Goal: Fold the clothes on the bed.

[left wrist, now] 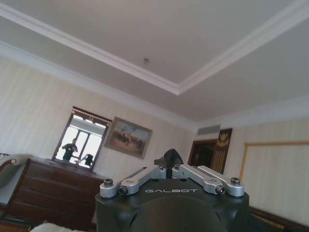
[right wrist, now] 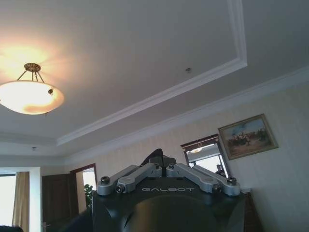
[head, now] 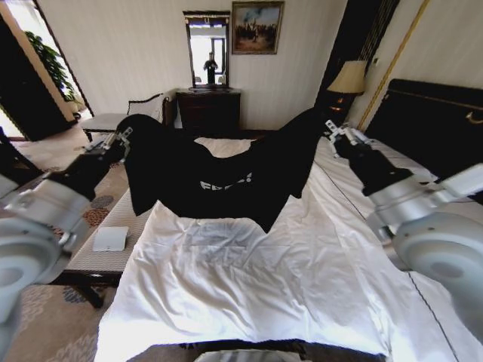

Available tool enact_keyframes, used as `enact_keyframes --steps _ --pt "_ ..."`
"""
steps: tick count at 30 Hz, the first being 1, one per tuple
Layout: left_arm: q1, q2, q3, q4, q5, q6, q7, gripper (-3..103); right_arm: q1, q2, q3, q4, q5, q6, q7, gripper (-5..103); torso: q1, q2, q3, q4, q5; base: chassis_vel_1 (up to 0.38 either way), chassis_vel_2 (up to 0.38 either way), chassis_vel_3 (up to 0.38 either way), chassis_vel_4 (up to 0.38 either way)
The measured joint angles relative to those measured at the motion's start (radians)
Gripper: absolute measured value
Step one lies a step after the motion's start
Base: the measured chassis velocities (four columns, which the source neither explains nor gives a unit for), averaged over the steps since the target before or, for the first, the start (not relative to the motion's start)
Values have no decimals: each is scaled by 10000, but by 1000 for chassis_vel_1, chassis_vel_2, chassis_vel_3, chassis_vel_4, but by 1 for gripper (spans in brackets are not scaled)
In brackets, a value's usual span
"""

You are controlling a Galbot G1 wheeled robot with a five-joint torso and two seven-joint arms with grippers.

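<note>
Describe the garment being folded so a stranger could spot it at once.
Start at the big white bed that runs away from the camera. Above its middle hangs a black T-shirt, stretched between the left gripper and the right gripper, each pinching an edge. It is the one dark cloth against white bedding, with white lettering across the chest.

My arms are pale grey, with big rounded joint housings that narrow into matte black forearms. My left pincer [head: 121, 139] and right pincer [head: 333, 130] are small silver and black assemblies. At each wrist sits a black block lettered "GALBOT" in white, carrying silver metal link bars fastened with dark round-headed screws, and short black fingertips [left wrist: 170, 157] stand above the links.
</note>
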Motion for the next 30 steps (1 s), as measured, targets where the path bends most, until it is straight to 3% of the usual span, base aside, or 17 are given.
enact_keyframes --steps 1,2,4,7,10,12,13,15,17,18,19,20,23,24,27,30 --pt "62 14 -541 1 -540 61 -117 0 -409 12 663 0 163 -94 -163 0 -1 0 0 -3 1 0 0 0 0" --pt "62 14 -541 1 -540 61 -117 0 -409 12 663 0 163 -94 -163 0 -1 0 0 -3 1 0 0 0 0" --pt "26 277 -1486 0 -1744 186 -337 0 -1054 -14 1933 6 9 -214 -671 0 3 -1 3 -2 3 0 0 0 0" --pt "-108 714 -2365 9 -2841 352 -545 0 -1462 -192 3047 3 22 -464 -660 0 5 0 2 -2 1 0 0 0 0" --pt "-164 808 -2252 22 -2885 641 -675 0 -1422 -186 2915 -6 125 -649 -255 0 3 1 2 0 2 0 0 0 0" --pt "-100 608 -1297 43 -2089 1488 -922 0 -1345 93 1915 -20 -24 -1023 377 0 3 0 2 1 1 0 0 0 0" --pt "-100 608 -1297 43 -2089 1488 -922 0 -1345 93 1915 -20 -24 -1023 377 0 3 0 2 1 1 0 0 0 0" --pt "93 195 363 84 -928 2531 -1178 0 -1751 558 905 -54 -253 -1648 895 0 5 -2 4 6 0 0 0 0 0" --pt "-7 -113 2451 296 506 3001 -1185 0 -2097 897 -396 -60 -531 -2270 1405 0 7 -5 6 -1 0 0 0 0 0" --pt "-207 -279 3635 711 1403 3088 -1140 0 -2088 1010 -1239 -114 -619 -2507 1767 0 6 -4 5 -4 5 0 0 0 0" --pt "-207 -279 3635 711 1403 3088 -1140 0 -2088 1010 -1239 -114 -619 -2507 1767 0 6 -4 5 -4 5 0 0 0 0" --pt "-445 -435 4717 1160 2156 3102 -1037 0 -1940 1091 -1995 -353 -656 -2634 2091 0 5 -3 4 -6 2 0 0 0 0" --pt "-1282 -1038 7323 3144 4056 3069 -820 0 -1006 1396 -4211 -2115 -1011 -2744 2738 0 5 -4 6 3 4 0 0 0 0" --pt "-1282 -1038 7323 3144 4056 3069 -820 0 -1006 1396 -4211 -2115 -1011 -2744 2738 0 5 -4 6 3 4 0 0 0 0" --pt "-1979 -1809 8736 4861 5261 2726 -692 0 -352 1641 -5225 -3638 -1748 -2525 2339 0 9 -5 7 5 3 0 0 0 0" --pt "-2376 -2338 9318 5737 5658 2455 -637 0 131 1795 -5774 -4722 -2285 -2270 1855 0 9 -6 7 -1 3 0 0 0 0"
